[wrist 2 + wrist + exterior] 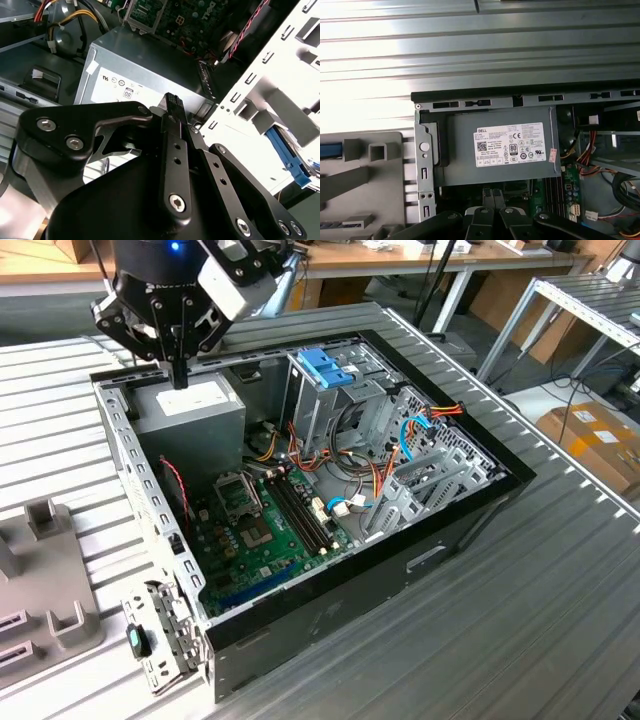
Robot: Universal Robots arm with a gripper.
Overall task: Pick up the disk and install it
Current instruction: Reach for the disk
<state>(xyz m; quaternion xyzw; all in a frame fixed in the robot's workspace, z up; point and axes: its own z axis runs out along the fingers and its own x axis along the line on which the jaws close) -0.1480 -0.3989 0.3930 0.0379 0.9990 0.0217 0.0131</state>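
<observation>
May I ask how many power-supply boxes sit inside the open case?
1. The power-supply box sits in the corner of the case at the exterior view's left, by the gripper.

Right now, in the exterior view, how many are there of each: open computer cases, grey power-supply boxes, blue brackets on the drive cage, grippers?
Open computer case: 1
Grey power-supply box: 1
Blue bracket: 1
Gripper: 1
Total: 4
</observation>
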